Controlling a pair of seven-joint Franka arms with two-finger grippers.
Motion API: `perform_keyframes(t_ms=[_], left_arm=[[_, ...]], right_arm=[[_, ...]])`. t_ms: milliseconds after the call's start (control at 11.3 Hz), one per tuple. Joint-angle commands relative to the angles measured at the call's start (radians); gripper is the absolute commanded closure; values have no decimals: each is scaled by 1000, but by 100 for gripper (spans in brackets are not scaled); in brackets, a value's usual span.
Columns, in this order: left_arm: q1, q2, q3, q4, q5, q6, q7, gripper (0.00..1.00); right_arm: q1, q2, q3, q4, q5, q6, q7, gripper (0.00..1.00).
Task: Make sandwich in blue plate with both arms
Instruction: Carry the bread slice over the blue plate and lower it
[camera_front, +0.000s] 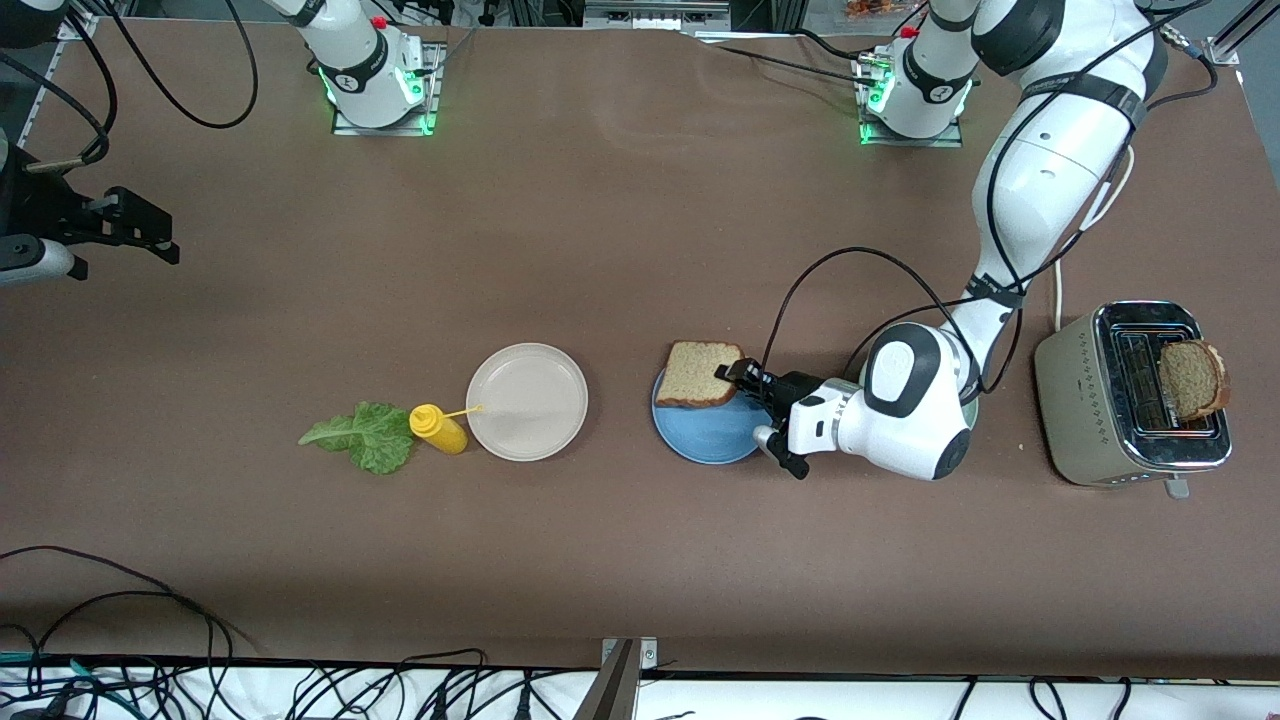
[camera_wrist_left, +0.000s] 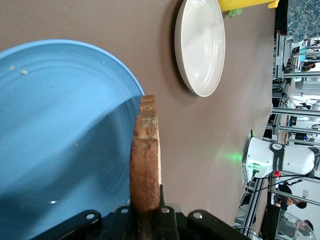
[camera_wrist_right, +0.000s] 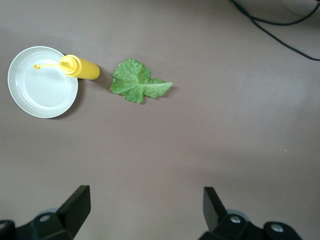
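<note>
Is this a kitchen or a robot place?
Most likely a robot lab set up like a play kitchen. Two white arms are bolted to a brown table, with loose cables along its edge. The left hand holds a bread slice over a blue plate, beside a toaster.

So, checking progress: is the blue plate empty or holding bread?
Empty: blue plate shows only crumbs; the bread slice is over its rim, clamped in the left gripper.

No readable text, brand or number on any object. Only small dark marks on the white arm base (camera_wrist_left: 280, 161), too small to read.
</note>
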Motion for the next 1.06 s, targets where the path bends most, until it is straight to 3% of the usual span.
perform_keyframes(t_ms=[0,443,532,620,709,975], left_arm=[[-6,13,6,13,-31,-3,29,100],[5,13,30,15,-32,-3,29,97],[5,13,30,15,-31,-3,29,84],[5,13,32,18,-23,-3,31,24],[7,10,32,18,-18,-3,48,0],[13,1,37,21,-15,-3,68,0]], right_arm=[[-7,0,-1,12,3,-7,6,0],[-2,1,0,14,8,-7,14,0],[-4,1,-1,14,8,-9,12,0],[-4,1,-1,12,3,-10,9,0],[-4,6,-1,12,-2,-9,11,0],[-7,26,-1,14,-3,-1,9,0]])
